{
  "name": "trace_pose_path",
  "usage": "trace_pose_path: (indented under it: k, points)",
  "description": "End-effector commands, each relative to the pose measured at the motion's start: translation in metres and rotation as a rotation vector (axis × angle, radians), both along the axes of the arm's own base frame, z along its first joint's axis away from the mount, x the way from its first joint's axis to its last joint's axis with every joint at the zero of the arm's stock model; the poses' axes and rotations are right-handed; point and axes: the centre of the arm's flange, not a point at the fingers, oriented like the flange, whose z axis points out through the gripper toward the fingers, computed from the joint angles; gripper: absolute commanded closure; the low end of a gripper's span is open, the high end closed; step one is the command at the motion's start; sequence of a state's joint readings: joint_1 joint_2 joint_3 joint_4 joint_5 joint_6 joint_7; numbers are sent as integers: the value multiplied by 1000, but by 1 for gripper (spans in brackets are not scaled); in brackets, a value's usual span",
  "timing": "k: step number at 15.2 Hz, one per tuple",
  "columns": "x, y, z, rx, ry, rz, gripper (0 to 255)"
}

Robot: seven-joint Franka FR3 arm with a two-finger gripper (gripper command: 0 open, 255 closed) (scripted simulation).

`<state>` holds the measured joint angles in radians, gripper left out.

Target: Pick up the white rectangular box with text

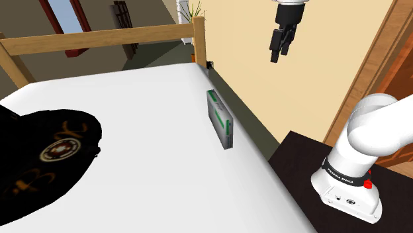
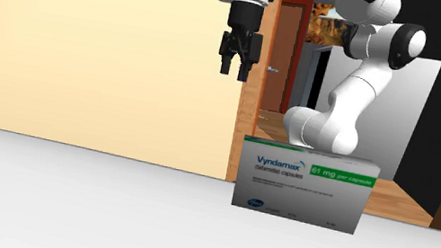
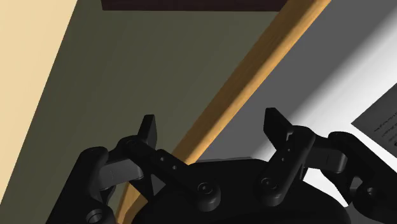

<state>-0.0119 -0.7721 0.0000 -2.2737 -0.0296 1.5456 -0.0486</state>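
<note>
We have barely begun: our all-black two-finger gripper hangs high, fingers spread and empty. The white rectangular box with a green stripe and text stands on edge (untouched) near the white bed surface's rim. Descent, grasp and lift remain.

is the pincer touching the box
No, the open pincer hangs high in the air, well clear of the box.

A bedroom in a house is showing here. A wooden bed frame is bordering a white mattress, and cream walls are meeting a wooden door.
</note>
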Motion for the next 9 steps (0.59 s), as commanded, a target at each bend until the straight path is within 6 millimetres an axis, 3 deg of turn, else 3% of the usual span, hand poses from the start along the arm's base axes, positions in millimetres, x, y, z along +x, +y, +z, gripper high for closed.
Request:
trace_pose_path:
  k: [1, 9]
  points:
    - [0, 0, 0, 0, 0, 0, 0]
    - [-4, 106, -13, -3, -1, -211, 0]
